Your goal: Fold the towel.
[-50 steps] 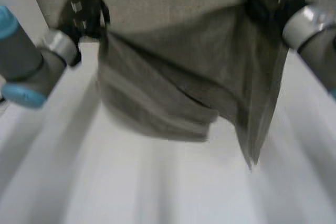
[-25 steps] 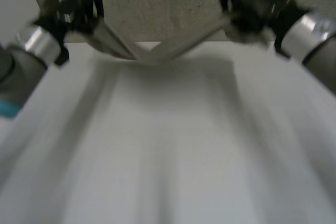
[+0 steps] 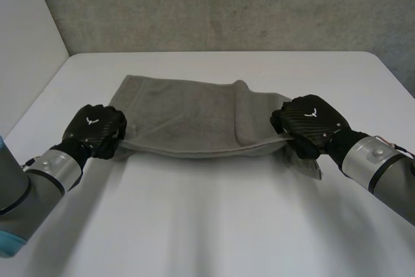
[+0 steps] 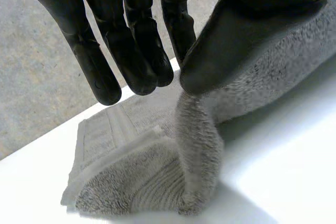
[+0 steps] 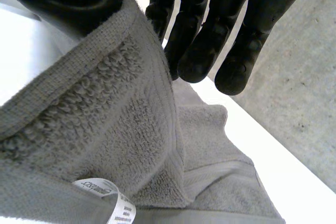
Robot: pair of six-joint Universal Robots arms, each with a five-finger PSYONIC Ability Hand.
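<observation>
My left hand (image 3: 97, 131) grips the near left corner of the grey terry towel (image 3: 188, 118). The black thumb presses the looped pile against my straight fingers (image 4: 139, 51), and the cloth rises in a narrow ridge up to that pinch. My right hand (image 3: 310, 123) has the near right corner the same way, with the flat woven hem band caught between thumb and fingers. A small white printed label (image 5: 107, 200) hangs from the edge just beneath. The towel lies across the smooth white table (image 3: 214, 225) as a long soft rectangle, a single layer with its near edge held up, its right part lapped in a rumpled flap. Behind the table stands a rough grey concrete wall (image 3: 227, 4).
</observation>
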